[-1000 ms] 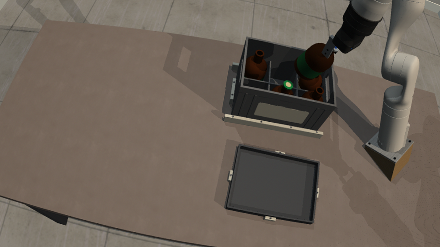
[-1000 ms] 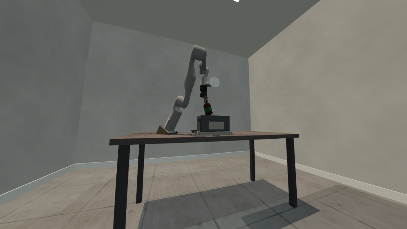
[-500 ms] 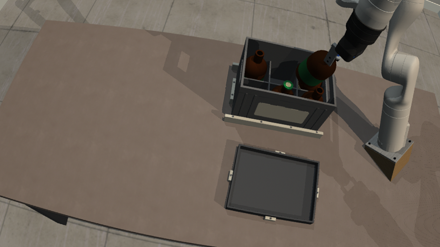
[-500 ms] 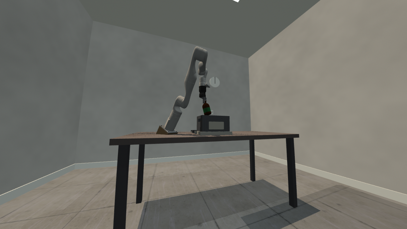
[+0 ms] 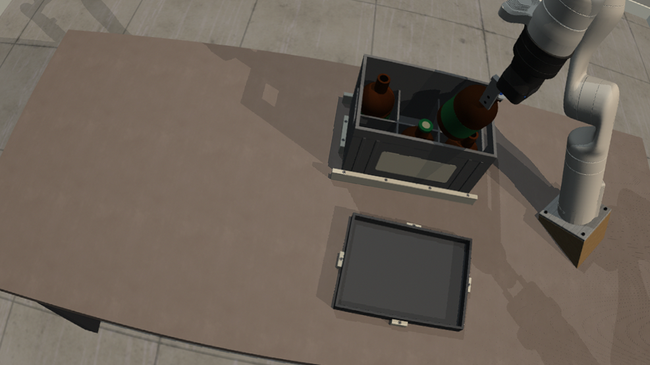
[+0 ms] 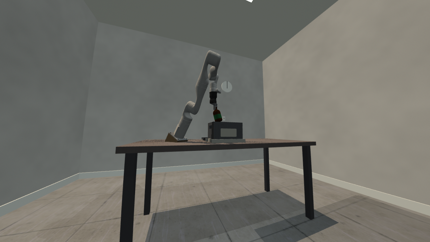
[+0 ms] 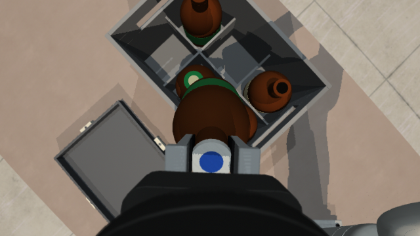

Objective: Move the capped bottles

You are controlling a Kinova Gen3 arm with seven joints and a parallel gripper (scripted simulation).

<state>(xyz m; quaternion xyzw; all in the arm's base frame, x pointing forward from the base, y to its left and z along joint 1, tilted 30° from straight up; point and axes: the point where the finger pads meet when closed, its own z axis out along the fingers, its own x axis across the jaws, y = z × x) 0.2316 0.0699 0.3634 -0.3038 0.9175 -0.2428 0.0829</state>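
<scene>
Above the crate (image 5: pixel 360 148), I have the gripper (image 7: pixel 212 154) clamped about halfway shut on the blue-capped bottle (image 5: pixel 465 113) by its neck (body hanging clear over the crate's arm-side cells). Inside the crate I see a green-capped bottle (image 7: pixel 193 79) and three open bottles (image 7: pixel 270 92). Beside the crate lies the tray (image 5: pixel 344 262).

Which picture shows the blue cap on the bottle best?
The wrist view: the blue cap sits big and close between the gripper fingers. In the top view only a tiny blue speck shows beside the fingers. In the exterior view the bottle is too small to make out any cap.
</scene>
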